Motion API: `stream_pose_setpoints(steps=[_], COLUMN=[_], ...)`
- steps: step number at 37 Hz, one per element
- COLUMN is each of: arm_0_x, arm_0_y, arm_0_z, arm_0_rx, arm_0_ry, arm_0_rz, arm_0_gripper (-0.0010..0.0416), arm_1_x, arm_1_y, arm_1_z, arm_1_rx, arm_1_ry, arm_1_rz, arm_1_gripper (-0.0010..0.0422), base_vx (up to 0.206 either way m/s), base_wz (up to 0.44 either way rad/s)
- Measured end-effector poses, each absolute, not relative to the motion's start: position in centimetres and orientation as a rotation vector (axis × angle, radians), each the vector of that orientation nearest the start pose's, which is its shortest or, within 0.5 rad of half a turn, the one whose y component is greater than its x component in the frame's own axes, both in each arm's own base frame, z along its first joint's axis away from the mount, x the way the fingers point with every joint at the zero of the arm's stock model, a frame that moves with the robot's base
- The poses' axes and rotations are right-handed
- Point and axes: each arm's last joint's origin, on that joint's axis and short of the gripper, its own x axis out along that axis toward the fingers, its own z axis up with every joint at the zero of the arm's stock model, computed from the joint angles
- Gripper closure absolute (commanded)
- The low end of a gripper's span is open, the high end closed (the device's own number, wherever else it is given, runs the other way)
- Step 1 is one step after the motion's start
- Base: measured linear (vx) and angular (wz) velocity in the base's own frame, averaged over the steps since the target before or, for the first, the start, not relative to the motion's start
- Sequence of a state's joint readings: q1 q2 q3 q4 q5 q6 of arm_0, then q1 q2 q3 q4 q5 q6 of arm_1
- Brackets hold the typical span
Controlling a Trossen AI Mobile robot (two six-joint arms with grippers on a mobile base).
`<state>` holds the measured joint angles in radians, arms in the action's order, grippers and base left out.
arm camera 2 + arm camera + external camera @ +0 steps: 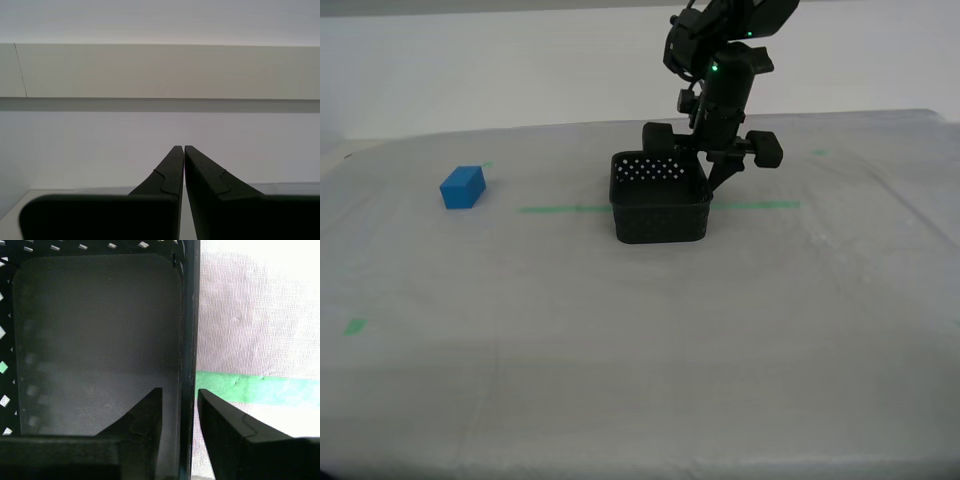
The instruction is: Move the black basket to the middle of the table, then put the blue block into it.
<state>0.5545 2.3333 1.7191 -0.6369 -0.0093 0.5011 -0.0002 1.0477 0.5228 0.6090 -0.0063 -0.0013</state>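
Observation:
The black basket (660, 212) stands upright on the table (620, 360), near the middle of the exterior view, over the green tape line. My first gripper (706, 176) reaches down from above and straddles the basket's wall (189, 315) on the exterior view's right, one finger inside and one outside. The jaws are slightly open, with a thin gap between the inner finger (150, 410) and the wall. Nothing lies in the basket. The blue block (463, 187) rests on the cloth far toward the exterior view's left. My second gripper (180, 148) is shut on nothing, facing a pale wall.
A thin green tape line (560, 209) runs across the table under the basket and also shows beside the basket wall as green tape (250, 388). Small green marks (355, 326) sit near the exterior view's left. The second arm is out of the exterior view.

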Motion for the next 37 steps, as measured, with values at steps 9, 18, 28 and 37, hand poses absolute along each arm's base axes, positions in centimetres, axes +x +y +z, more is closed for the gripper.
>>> stream_pose_setpoints(steps=[9, 18, 28, 37], arm_0_x=[39.7, 39.7, 39.5, 39.4], arm_0_y=[24.6, 24.6, 24.5, 24.4], arm_0_z=[11.0, 11.9, 12.8, 13.5], arm_0_rx=[0.083, 0.079, 0.074, 0.039], arm_0_ry=[1.297, 1.280, 1.276, 1.307], arm_0_rz=[0.170, 0.184, 0.190, 0.193], arm_0_gripper=[0.0188, 0.0076, 0.0008, 0.0005], arm_1_x=[22.7, 22.7, 22.7, 22.7], arm_1_y=[0.0, 0.0, 0.0, 0.0], arm_1_z=[27.0, 26.9, 26.9, 27.0], arm_1_rx=[-0.002, -0.002, -0.002, -0.002], arm_1_ry=[-0.085, -0.084, -0.084, -0.085], arm_1_rz=[0.006, 0.006, 0.006, 0.006], arm_1_gripper=[0.0412, 0.0412, 0.0412, 0.0412], base_vx=[0.000, 0.000, 0.000, 0.000], base_wz=[0.000, 0.000, 0.000, 0.000])
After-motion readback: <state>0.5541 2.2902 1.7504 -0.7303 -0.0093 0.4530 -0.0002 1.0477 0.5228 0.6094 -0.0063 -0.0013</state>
